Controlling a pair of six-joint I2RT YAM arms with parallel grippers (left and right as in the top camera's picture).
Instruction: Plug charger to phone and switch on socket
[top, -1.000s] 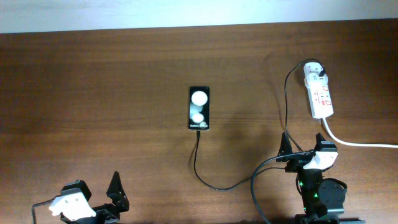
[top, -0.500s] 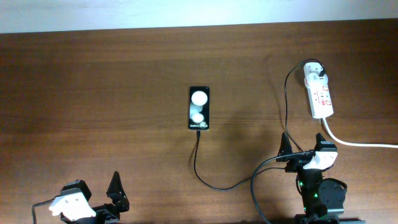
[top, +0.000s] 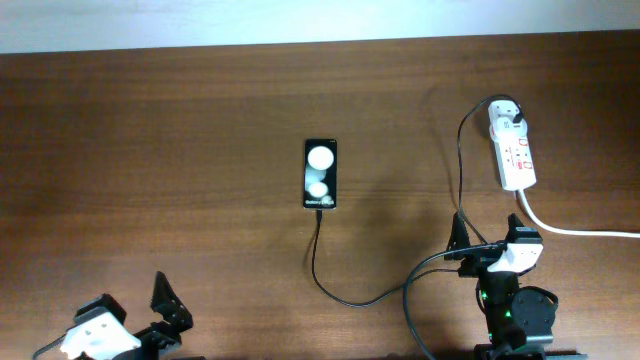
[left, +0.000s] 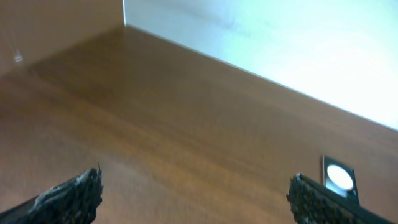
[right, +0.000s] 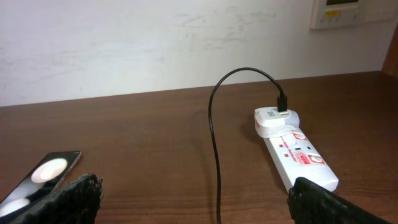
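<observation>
The phone (top: 320, 174) lies flat mid-table, its glossy face showing two white spots; it also appears as the phone (right: 43, 174) and the phone (left: 339, 177). The black charger (top: 345, 298) cable runs from the phone's near end, loops toward me, then climbs to a white plug (right: 273, 119) on the socket (top: 515, 152). Whether its tip sits inside the phone I cannot tell. My right gripper (top: 488, 232) stands open just short of the socket (right: 298, 155), the cable (right: 214, 143) between its fingers' line, untouched. My left gripper (top: 133, 300) is open at the front left, holding nothing.
A thick white cord (top: 575, 230) leaves the socket and runs off the right edge. A pale wall borders the table's far edge (top: 300, 45). A wall panel (right: 339, 12) hangs at the upper right of the right wrist view.
My left arm has slid left and back toward the table's front edge. The right arm, phone, cable and socket have not moved.
</observation>
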